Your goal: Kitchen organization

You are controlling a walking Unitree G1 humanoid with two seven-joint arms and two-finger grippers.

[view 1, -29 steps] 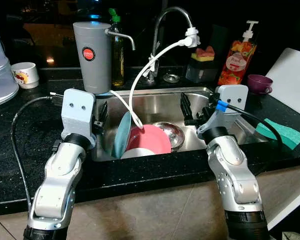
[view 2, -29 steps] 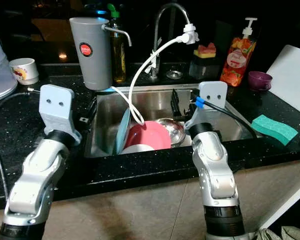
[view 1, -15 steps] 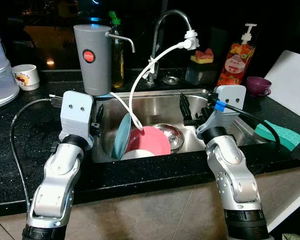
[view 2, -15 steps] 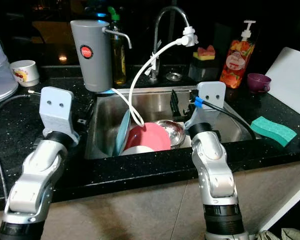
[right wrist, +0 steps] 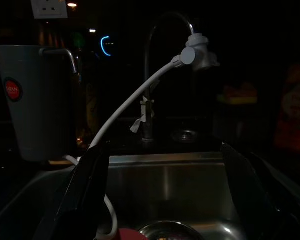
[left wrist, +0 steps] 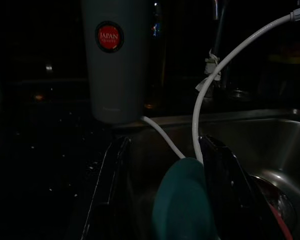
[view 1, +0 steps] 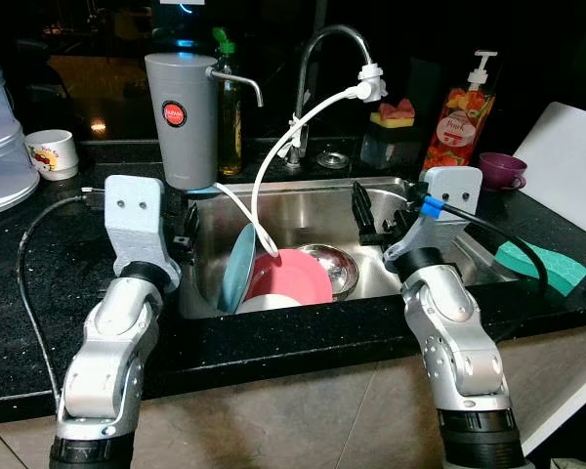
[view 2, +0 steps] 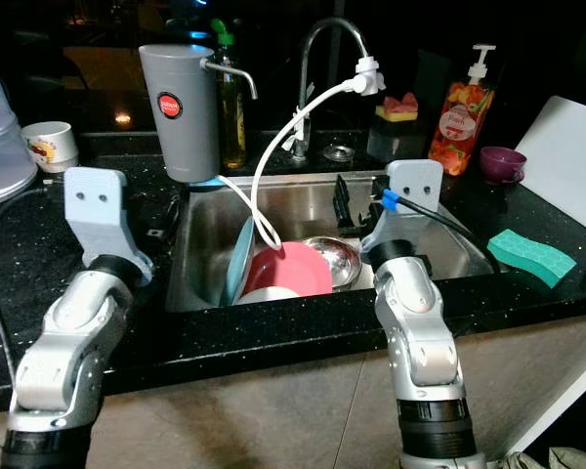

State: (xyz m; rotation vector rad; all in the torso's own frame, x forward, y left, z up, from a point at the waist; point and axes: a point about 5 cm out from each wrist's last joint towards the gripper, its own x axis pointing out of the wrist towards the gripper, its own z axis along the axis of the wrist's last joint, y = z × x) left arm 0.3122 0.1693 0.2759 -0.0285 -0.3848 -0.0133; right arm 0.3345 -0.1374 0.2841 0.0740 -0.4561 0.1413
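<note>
Stainless steel sink (view 1: 303, 210) set in black speckled worktop (view 1: 39, 283), pink round plate (view 1: 291, 277) and teal plate (view 1: 238, 265) leaning upright inside beside a steel bowl (view 1: 332, 262), left gripper (view 1: 186, 234) and right gripper (view 1: 371, 210) raised at the sink's edges, both fingers spread open, empty, white hose (view 1: 283, 137) dangling from the faucet.

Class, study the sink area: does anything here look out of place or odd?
Yes: a white hose runs from the faucet spout down into the sink, passing in front of the faucet neck. Plates, pink and teal, stand tilted on edge.

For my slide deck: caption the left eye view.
Both open grippers, left and right, poised over a sink holding pink and teal plates.
</note>
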